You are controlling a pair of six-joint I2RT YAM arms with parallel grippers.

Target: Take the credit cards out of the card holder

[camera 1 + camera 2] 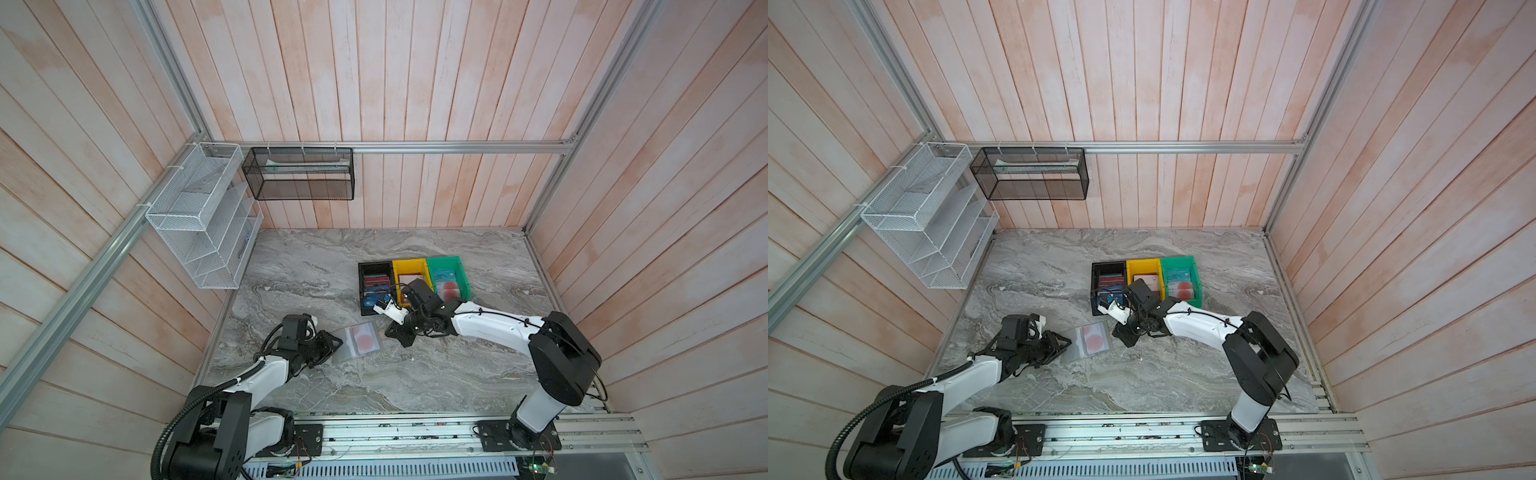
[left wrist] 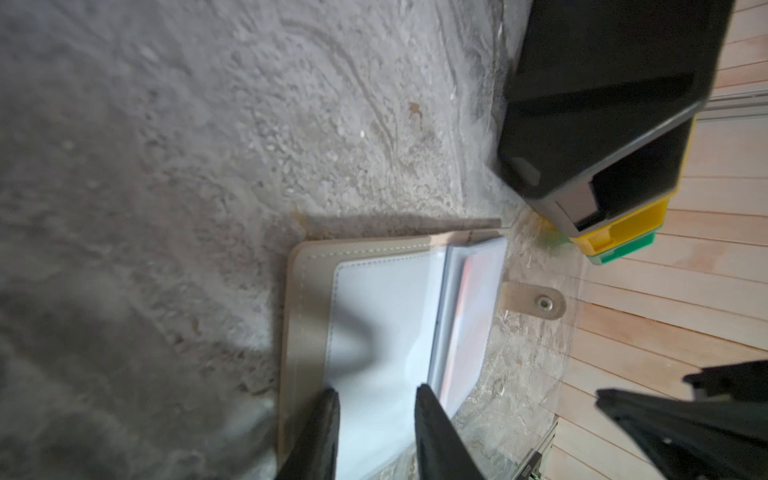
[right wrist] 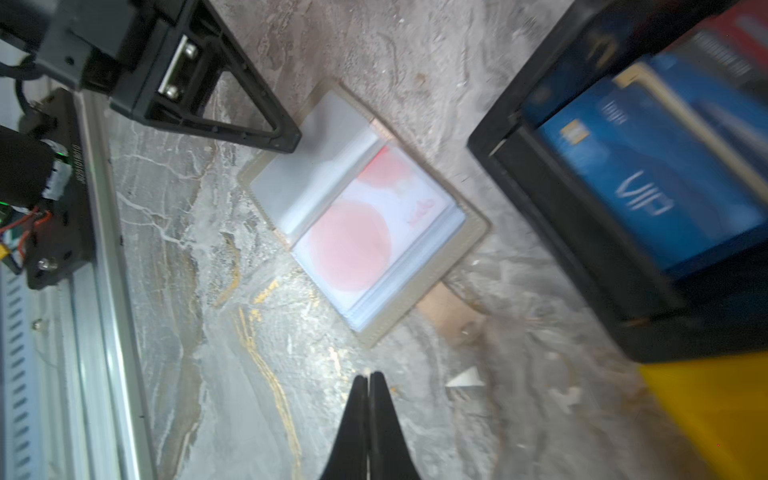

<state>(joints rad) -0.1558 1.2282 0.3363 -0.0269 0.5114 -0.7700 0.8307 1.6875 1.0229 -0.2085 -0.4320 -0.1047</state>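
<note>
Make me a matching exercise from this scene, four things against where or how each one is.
Things:
1 card holder
2 yellow bin
3 green bin
4 right tool

States:
a shut, empty
b middle of the bin row
c lying open on the table
d right end of the bin row in both top views

Pairs: 1-c, 2-b, 3-d, 4-a

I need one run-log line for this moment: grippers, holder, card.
thin beige booklet-style card holder: open on marble table | pale plastic card with red circle: in sleeve | left gripper: open, at holder | right gripper: shut, empty
</note>
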